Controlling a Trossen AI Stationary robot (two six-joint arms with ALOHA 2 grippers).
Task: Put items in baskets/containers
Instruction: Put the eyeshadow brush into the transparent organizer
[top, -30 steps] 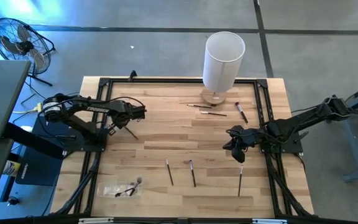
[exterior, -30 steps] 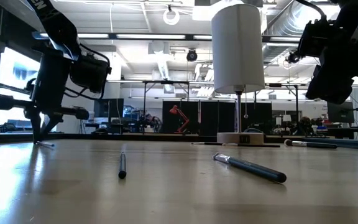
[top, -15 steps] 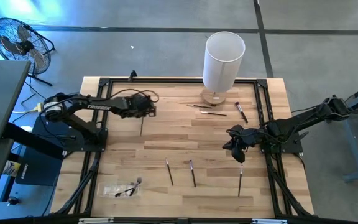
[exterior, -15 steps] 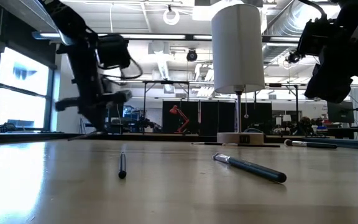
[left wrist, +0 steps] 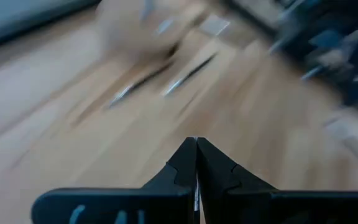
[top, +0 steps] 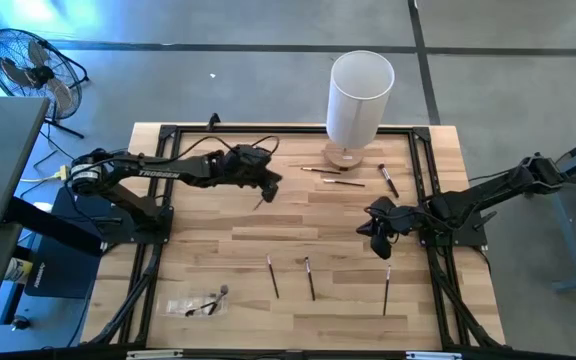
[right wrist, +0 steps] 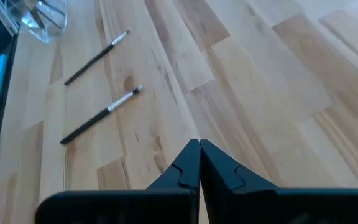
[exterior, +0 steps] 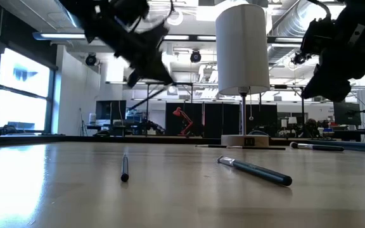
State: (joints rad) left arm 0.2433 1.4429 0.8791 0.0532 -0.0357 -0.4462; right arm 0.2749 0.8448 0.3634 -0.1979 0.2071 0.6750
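Your left gripper [top: 266, 187] is clenched on a thin brush [top: 261, 200], raised over the table's [top: 218, 240] eleven o'clock area. The right gripper [top: 378, 240] hangs clenched and empty at three o'clock. The clear bag [top: 193, 303] lies at seven o'clock, with bare wood between.

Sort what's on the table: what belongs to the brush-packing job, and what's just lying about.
Job:
- brushes loose on the wood: three near the front, three by the lamp base
- clear bag, front left, with brushes in it
- left gripper, shut on a brush
- right gripper, shut, waiting at the right

Lying about:
- white lamp
- fan on the floor
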